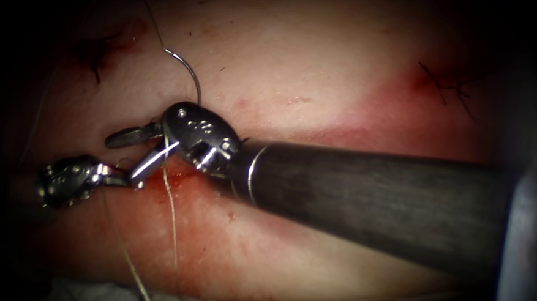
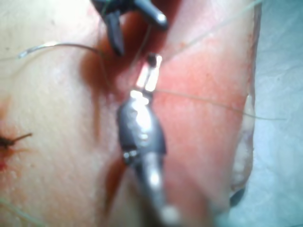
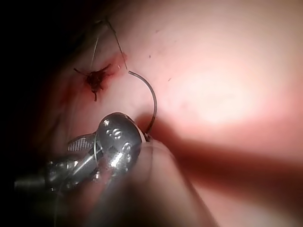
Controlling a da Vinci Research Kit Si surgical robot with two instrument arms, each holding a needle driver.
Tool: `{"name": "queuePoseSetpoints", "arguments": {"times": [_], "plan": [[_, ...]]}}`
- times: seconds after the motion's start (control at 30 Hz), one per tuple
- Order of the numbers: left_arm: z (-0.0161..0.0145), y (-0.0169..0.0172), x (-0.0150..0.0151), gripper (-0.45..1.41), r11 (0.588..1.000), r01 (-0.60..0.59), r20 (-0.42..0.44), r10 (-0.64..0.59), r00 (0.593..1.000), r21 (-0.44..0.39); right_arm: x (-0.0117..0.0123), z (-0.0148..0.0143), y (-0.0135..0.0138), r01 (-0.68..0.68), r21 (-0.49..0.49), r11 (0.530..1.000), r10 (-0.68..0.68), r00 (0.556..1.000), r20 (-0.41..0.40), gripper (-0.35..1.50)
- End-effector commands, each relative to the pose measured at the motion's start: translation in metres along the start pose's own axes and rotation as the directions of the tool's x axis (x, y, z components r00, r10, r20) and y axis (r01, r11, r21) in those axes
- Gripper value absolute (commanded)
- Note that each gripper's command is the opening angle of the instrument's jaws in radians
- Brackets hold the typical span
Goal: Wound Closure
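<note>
Two grippers meet near the left part of the tissue, over the reddened band of the cut. Your right gripper, coming in on its long dark shaft, stands wide open with one jaw pointing left and the other angled down toward the cut, and it holds nothing. Your left gripper sits just below and left of it, its tip close against the right tool's lower jaw; you cannot tell whether its jaws are parted or what they grip. The needle curves up above the right tool's wrist, over the pale tissue above the cut; its lower end is hidden behind the tool, so you cannot tell whether it is in the tissue. Thread runs down from the jaws across the red fluid toward the near edge. Dark knotted stitches sit at the upper left and upper right.
</note>
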Motion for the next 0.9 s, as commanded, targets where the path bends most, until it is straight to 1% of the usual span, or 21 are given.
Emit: {"name": "queuePoseSetpoints", "arguments": {"times": [0.03, 0.13, 0.23, 0.27, 0.33, 0.4, 0.47, 0.53, 0.57, 0.6, 0.63, 0.67, 0.7, 0.77, 0.8, 0.83, 0.87, 0.9], "plan": [[0.0002, 0.0002, -0.0011, -0.45, 1.0, 0.004, -0.003, -0.004, 1.0, -0.004, -0.0006, 0.0003, 0.0001, 0.0, 0.001, 1.0, 0.0, 1.0, -0.002, 0.81], [-0.0006, -0.0006, -0.0016, -0.45, 1.0, -0.002, -0.023, 0.002, 1.0, -0.004, -0.0008, 0.0001, -0.0003, 0.012, 0.001, 1.0, -0.012, 1.0, -0.002, 0.81], [-0.0015, -0.0018, -0.0032, -0.45, 1.0, -0.009, -0.026, 0.009, 1.0, 0.001, -0.0015, 0.0003, -0.0002, 0.04, 0.01, 0.999, -0.04, 0.999, 0.003, 0.81], [-0.002, -0.0022, -0.0042, -0.45, 1.0, -0.001, -0.027, 0.001, 1.0, -0.005, -0.0023, 0.0004, -0.0002, 0.065, 0.023, 0.998, -0.065, 0.998, 0.014, 0.81], [-0.0025, -0.0024, -0.0051, -0.45, 1.0, 0.003, -0.025, -0.003, 1.0, -0.01, -0.003, 0.0006, -0.0001, 0.158, 0.044, 0.987, -0.158, 0.987, 0.016, 0.81], [-0.0033, -0.0026, -0.0059, -0.45, 1.0, 0.013, -0.028, -0.013, 1.0, -0.016, -0.0045, 0.0006, 0.0001, 0.181, 0.099, 0.978, -0.188, 0.98, 0.065, 0.81], [-0.0039, -0.0026, -0.0061, -0.45, 1.0, 0.011, -0.032, -0.012, 0.999, -0.022, -0.0052, 0.0005, 0.0001, 0.189, 0.125, 0.974, -0.201, 0.976, 0.087, 0.81], [-0.0045, -0.0023, -0.0059, -0.45, 1.0, 0.011, -0.039, -0.012, 0.999, -0.026, -0.0056, 0.0005, 0.0, 0.195, 0.155, 0.968, -0.214, 0.97, 0.112, 0.81], [-0.0047, -0.0021, -0.0058, -0.45, 1.0, 0.011, -0.042, -0.012, 0.999, -0.028, -0.0058, 0.0005, -0.0001, 0.195, 0.175, 0.965, -0.219, 0.967, 0.13, 0.76], [-0.0049, -0.0019, -0.0058, -0.45, 1.0, 0.011, -0.046, -0.013, 0.999, -0.03, -0.006, 0.0007, -0.0003, 0.193, 0.222, 0.956, -0.233, 0.958, 0.171, 0.69], [-0.005, -0.0018, -0.0058, -0.45, 0.999, 0.011, -0.046, -0.013, 0.999, -0.031, -0.0061, 0.0008, -0.0004, 0.191, 0.242, 0.951, -0.239, 0.953, 0.187, 0.69], [-0.0051, -0.0015, -0.0057, -0.45, 0.999, 0.012, -0.046, -0.013, 0.999, -0.033, -0.0061, 0.0011, -0.0006, 0.184, 0.287, 0.94, -0.253, 0.941, 0.225, 0.71], [-0.0051, -0.0014, -0.0057, -0.45, 0.999, 0.012, -0.047, -0.013, 0.999, -0.033, -0.0061, 0.0013, -0.0007, 0.181, 0.304, 0.935, -0.258, 0.936, 0.238, 0.71], [-0.0048, -0.0009, -0.0057, -0.45, 0.999, 0.013, -0.045, -0.015, 0.999, -0.033, -0.0069, 0.0032, -0.0013, 0.151, 0.409, 0.9, -0.295, 0.902, 0.316, 0.93], [-0.0048, -0.0007, -0.0057, -0.45, 0.999, 0.014, -0.045, -0.015, 0.999, -0.033, -0.0072, 0.0037, -0.0014, 0.144, 0.429, 0.892, -0.303, 0.894, 0.33, 0.94], [-0.0047, -0.0003, -0.0056, -0.45, 0.999, 0.016, -0.044, -0.018, 0.999, -0.034, -0.0079, 0.0047, -0.0016, 0.121, 0.486, 0.866, -0.329, 0.869, 0.37, 1.03], [-0.0046, -0.0001, -0.0056, -0.45, 0.999, 0.017, -0.044, -0.018, 0.999, -0.034, -0.0084, 0.0052, -0.0017, 0.1, 0.51, 0.854, -0.336, 0.855, 0.396, 1.1], [-0.0045, 0.0002, -0.0056, -0.45, 0.999, 0.018, -0.043, -0.02, 0.999, -0.035, -0.0091, 0.0059, -0.0017, 0.072, 0.541, 0.838, -0.348, 0.834, 0.427, 1.11]]}}
